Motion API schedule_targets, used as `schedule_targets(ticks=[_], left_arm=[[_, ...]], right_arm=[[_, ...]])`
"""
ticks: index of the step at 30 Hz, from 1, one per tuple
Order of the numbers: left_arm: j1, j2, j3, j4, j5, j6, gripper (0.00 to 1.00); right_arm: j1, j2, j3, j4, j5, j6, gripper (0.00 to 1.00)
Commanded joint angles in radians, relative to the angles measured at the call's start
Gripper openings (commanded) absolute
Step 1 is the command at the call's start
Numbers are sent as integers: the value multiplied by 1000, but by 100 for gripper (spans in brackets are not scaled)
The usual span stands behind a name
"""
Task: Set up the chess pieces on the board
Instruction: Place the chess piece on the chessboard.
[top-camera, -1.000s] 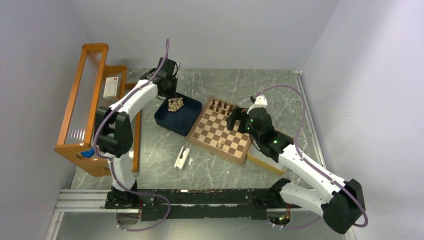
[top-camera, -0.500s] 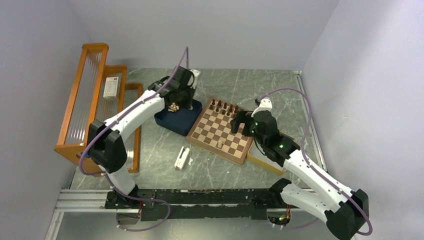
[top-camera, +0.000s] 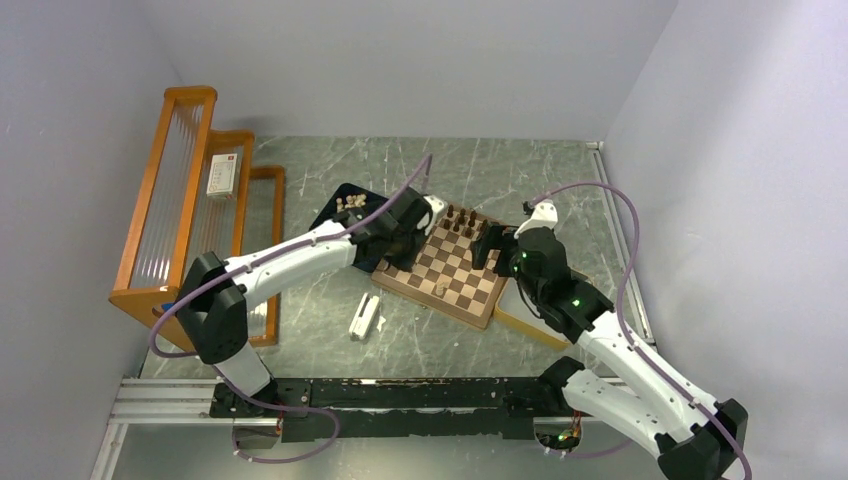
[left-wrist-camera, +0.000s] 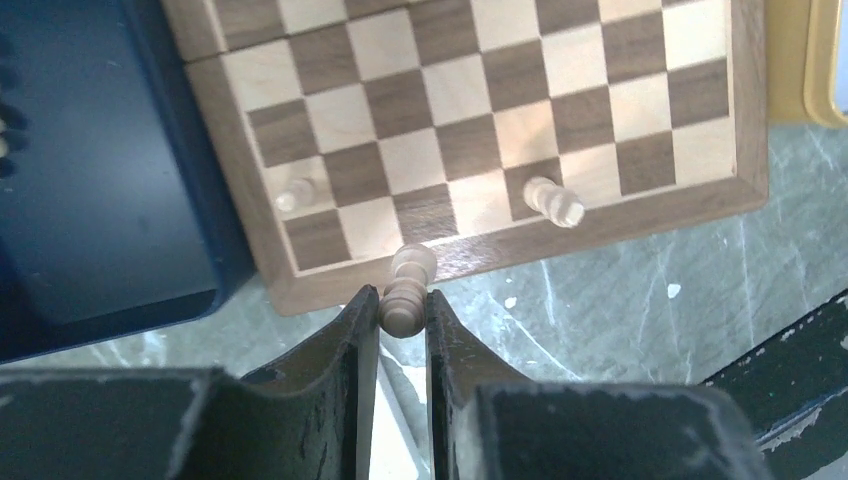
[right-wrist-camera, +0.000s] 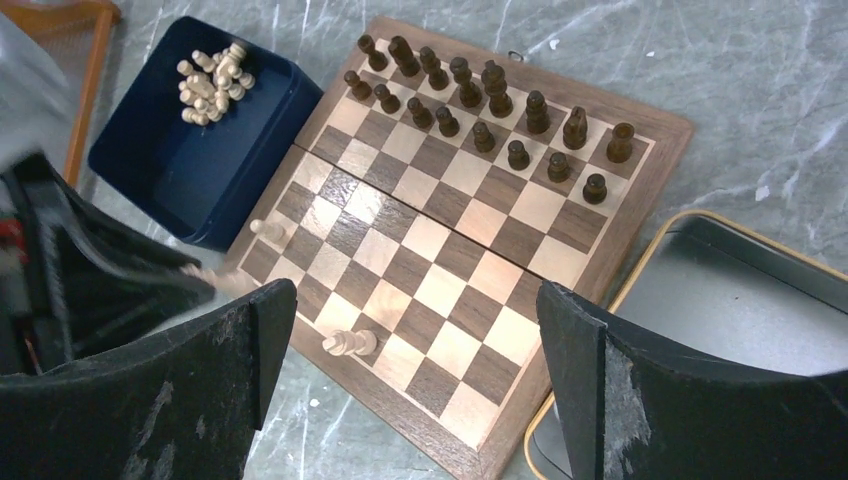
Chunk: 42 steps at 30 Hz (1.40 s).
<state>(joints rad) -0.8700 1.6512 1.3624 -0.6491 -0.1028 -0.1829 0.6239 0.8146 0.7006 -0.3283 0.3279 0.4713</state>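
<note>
The chessboard lies mid-table; it also shows in the left wrist view and the right wrist view. Several dark pieces stand in two rows on its far side. Two pale pieces stand on the near side: one by the left rim, one in the near row. My left gripper is shut on a pale piece, held above the board's near left rim. My right gripper is open and empty above the board's right part.
A dark blue tray holding several pale pieces sits left of the board. A yellow-rimmed tray lies at the board's right. A white object lies on the table in front. An orange rack stands at far left.
My left arm has swung from the blue tray right to the board's left edge, carrying a pale piece. My right gripper has drifted slightly right over the board.
</note>
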Motion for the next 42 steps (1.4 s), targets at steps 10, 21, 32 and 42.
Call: schedule_targets(ticks=[10,21,32,42], left_arm=[[-137,43,-69,114,-87,-52,18],[-153,120,-18,108,-101,-59,18],[-155,146,-3,114,-91,-71,18],[-157,177,-14,133,-100,-76,18]], right_arm=[[4,-50,4,-42,36,21,94],[4,-51,22,-20,20,18,94],[4,-71,-2,-4,45,15,94],[4,-62,-1,-3,51,5,94]])
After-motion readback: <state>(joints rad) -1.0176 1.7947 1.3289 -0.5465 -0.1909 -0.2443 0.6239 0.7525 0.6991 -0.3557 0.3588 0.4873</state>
